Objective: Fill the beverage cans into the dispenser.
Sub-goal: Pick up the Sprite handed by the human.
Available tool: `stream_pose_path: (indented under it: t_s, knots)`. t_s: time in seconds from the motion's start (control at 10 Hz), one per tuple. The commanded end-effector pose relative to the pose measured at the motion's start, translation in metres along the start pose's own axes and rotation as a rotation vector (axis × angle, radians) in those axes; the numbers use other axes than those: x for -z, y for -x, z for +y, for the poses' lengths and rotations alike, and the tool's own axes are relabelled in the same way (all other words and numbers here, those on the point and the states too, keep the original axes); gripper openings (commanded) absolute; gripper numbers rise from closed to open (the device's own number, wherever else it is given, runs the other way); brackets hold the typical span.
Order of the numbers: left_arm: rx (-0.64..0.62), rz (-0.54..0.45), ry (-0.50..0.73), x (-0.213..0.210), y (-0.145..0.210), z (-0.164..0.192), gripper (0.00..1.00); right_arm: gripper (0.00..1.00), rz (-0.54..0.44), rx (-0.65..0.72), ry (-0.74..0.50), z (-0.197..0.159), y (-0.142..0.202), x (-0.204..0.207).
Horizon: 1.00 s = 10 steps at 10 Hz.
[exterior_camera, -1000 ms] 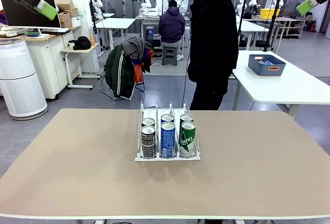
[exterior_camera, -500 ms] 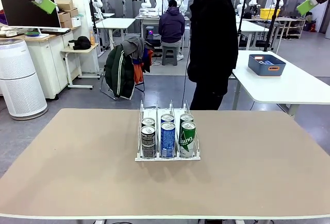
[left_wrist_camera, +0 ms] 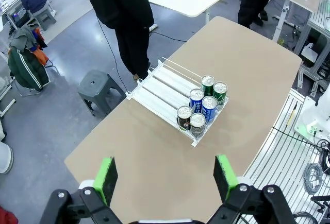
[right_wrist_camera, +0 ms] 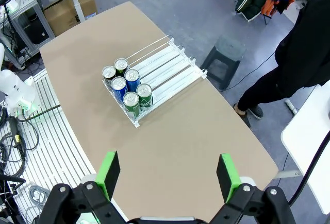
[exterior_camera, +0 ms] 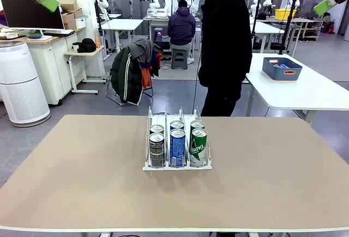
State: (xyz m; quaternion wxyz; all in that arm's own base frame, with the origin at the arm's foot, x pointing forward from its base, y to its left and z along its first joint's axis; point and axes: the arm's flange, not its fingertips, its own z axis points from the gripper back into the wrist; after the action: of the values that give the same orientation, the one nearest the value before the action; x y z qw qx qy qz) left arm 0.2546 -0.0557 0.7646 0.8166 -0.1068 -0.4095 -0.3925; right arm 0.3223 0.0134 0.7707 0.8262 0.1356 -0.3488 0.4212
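Both grippers up high, well clear of table, prob just out of way. Left gripper (left_wrist_camera: 165,163) jaws spread wide, nothing in it; right gripper (right_wrist_camera: 168,166) same, empty. Rack (exterior_camera: 177,167) sits mid table w/ 6 cans (exterior_camera: 178,143) upright, 2 per lane, bunched at near end, guessing lanes slope so they slide fwd. Far half of lanes bare. No loose cans on table, so filling looks done imo. Person (exterior_camera: 224,41) stands at far edge

Tan table (exterior_camera: 82,182) — dispenser (exterior_camera: 187,118) (white, wire-lane) sits abt mid-table.
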Motion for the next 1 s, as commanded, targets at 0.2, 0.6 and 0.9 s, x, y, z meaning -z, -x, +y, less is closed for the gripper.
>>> stream_pose_path:
  t_s: [0.2, 0.6, 0.9]
  knots:
    - [-0.009, -0.006, 0.011, 0.000, -0.001, 0.002, 1.00, 1.00, -0.001, 0.000, 0.001, 0.000, 0.000, 0.000]
    - [-0.064, 0.100, 0.015, -0.002, -0.012, -0.015, 1.00, 1.00, -0.001, 0.000, 0.001, 0.000, 0.000, 0.000]
    - [-0.030, 0.103, 0.021, -0.009, -0.020, -0.024, 1.00, 1.00, -0.001, 0.000, 0.001, 0.000, 0.000, 0.000]
